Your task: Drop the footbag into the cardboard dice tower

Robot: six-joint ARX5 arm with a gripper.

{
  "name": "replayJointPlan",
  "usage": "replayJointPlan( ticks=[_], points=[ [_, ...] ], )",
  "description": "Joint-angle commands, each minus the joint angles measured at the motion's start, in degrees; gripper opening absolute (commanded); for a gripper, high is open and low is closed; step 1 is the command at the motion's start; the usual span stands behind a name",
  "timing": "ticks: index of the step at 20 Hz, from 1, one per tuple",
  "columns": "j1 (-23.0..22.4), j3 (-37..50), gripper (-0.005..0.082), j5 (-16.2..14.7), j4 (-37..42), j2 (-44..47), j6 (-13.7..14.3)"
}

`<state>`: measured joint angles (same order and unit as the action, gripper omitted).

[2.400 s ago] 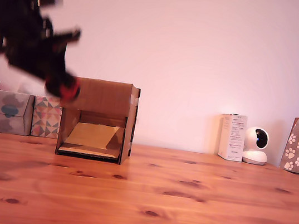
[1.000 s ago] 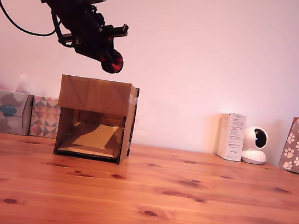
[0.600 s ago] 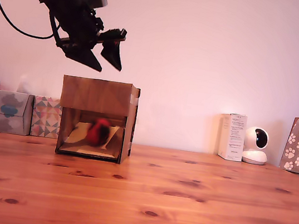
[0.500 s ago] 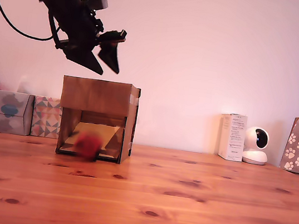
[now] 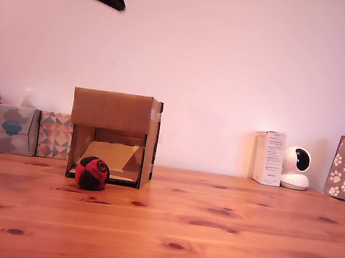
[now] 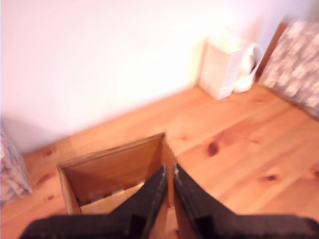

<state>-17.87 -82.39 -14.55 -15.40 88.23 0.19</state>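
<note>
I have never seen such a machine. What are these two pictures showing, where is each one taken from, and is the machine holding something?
The machine is a robot arm ending in a two-fingered gripper. One picture comes from a camera standing off the arm, looking across a wooden table; there only the arm's dark tip shows, high in the top corner. The other comes from a camera on the arm's wrist, looking down past the black fingers, which are almost together and hold nothing.

On the table stands the cardboard dice tower, a brown box with an open front and a slanted ramp inside. The footbag, a small red and black ball, lies on the table just before that opening. Patterned boxes, a white box, and a small white camera stand along the wall.
</note>
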Motion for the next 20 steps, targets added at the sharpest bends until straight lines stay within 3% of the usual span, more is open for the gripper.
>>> replayJointPlan(
  ticks=[1,12,17,20],
  points=[
    [-0.15,7.3,-0.0024,-0.13,1.95,-0.28,0.26],
    [-0.13,42.34,-0.0024,-0.11,17.22,-22.03,-1.7],
    [-0.13,51.84,-0.0024,0.07,16.26,-32.22,-1.9],
    [-0.15,52.7,-0.0024,0.09,10.82,-36.81,-1.88]
  ],
)
